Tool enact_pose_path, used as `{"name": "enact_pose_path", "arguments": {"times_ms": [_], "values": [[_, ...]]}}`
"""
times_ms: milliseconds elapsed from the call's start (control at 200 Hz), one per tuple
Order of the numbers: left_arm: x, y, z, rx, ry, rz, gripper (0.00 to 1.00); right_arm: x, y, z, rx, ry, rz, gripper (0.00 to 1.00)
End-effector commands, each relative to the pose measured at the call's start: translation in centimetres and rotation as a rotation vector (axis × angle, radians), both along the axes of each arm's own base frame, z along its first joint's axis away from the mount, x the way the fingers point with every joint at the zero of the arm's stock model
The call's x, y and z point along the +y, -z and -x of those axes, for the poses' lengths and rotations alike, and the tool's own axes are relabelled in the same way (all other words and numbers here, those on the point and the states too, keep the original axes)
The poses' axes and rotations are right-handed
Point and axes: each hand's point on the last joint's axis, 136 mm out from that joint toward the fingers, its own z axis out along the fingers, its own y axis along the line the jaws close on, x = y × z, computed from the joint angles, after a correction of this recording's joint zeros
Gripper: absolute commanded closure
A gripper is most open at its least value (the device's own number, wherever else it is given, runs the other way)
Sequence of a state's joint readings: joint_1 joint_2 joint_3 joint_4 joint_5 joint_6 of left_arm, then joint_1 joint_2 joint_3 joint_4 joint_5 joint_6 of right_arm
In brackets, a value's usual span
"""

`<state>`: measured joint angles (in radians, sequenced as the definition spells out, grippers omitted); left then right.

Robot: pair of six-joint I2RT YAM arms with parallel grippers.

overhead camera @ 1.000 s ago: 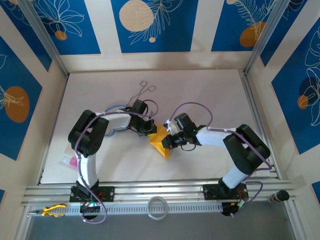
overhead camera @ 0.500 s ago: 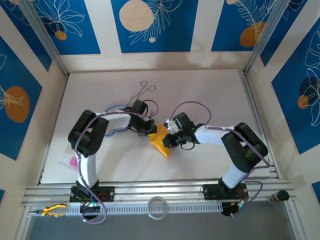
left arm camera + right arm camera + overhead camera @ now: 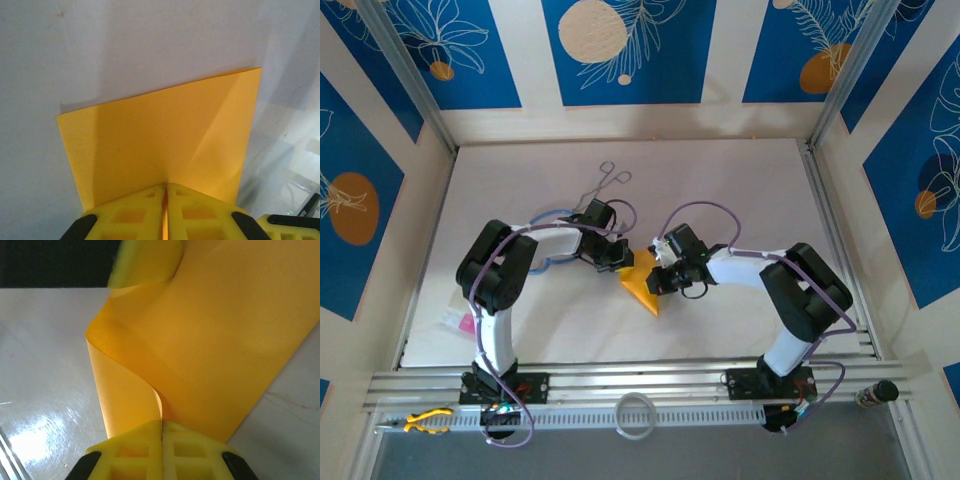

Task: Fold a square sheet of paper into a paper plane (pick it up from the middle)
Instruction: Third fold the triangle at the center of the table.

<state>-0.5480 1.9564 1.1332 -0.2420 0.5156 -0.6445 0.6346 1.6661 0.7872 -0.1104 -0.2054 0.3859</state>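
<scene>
1. Square sheet of paper (image 3: 642,287) lies near the middle of the white surface (image 3: 730,190), between the two arms, and from above it looks like an orange-yellow wedge.
2. In the left wrist view the square sheet of paper (image 3: 165,145) is fairly flat, with a faint diagonal crease running up from the gripper. In the right wrist view one side of it (image 3: 220,345) curls up and over in a soft loop.
3. Left gripper (image 3: 165,195) is clamped on the sheet's near edge, with a sliver of paper showing between the closed fingers. Right gripper (image 3: 162,429) is likewise pinched together on the curled side.
4. My judgement: an early fold is in hand, with one flap lifted but not yet creased. The next move calls for the right gripper to carry that flap across while the left gripper anchors the sheet. The edges then need aligning and the loop pressing flat without tearing.
5. Metal forceps (image 3: 610,179) lie farther back, and a small pink slip (image 3: 462,322) lies at the left edge.
6. No brand, label or writing can be read.
</scene>
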Motion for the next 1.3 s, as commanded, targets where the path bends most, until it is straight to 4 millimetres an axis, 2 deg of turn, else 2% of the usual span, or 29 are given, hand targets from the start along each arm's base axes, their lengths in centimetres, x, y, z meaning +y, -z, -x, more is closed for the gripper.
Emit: {"name": "enact_pose_path", "arguments": {"times_ms": [0, 630, 1296], "values": [[1.5, 2.6, 1.8, 0.060, 0.001, -0.087, 0.88, -0.2, 0.2, -0.2, 0.006, -0.009, 0.028, 0.98], [1.6, 2.5, 2.0, 0.060, 0.004, -0.089, 0.88, -0.1, 0.1, -0.3, 0.003, -0.009, 0.056, 0.98], [1.7, 2.4, 2.0, 0.058, 0.002, -0.089, 0.88, -0.2, 1.1, 0.3, 0.017, -0.023, 0.099, 0.97]]}}
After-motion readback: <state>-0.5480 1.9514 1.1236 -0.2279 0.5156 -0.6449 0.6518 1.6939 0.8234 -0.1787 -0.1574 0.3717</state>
